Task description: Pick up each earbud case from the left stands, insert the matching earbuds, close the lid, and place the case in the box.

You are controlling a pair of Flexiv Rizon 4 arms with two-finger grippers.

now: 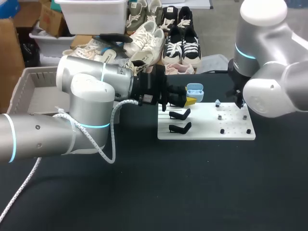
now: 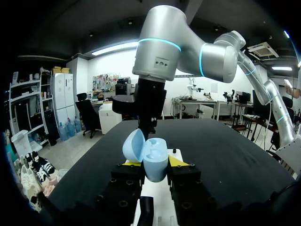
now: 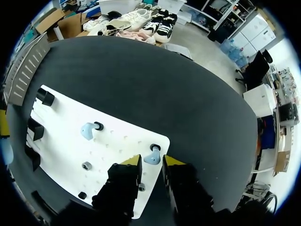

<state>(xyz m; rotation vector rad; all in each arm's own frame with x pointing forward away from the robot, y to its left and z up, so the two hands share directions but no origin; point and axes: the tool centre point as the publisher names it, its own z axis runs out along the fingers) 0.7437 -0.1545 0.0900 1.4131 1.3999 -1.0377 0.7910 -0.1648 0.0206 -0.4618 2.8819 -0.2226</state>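
The left gripper (image 2: 154, 162) is clamped on the open blue case (image 2: 155, 157) above the white board's (image 3: 61, 141) far-left corner. The right gripper's (image 3: 152, 165) fingers stand apart over an earbud (image 3: 151, 158), seemingly not touching it; a second earbud (image 3: 88, 130) lies to its left.

My left arm (image 1: 91, 96) comes in from the left and lies nearly level above the worktop (image 1: 144, 192), forearm stretched toward the middle. The left gripper (image 1: 186, 99) points across to the right. In its wrist view both fingers (image 2: 124, 179) press from either side on the open earbud case (image 2: 155, 162), with the yellow tips just showing beside it. My right arm (image 1: 274, 72) folds down from the right corner with its elbow high. The right gripper (image 1: 238, 102) points straight down, its fingers (image 3: 123, 183) parted with a narrow gap between the yellow tips.
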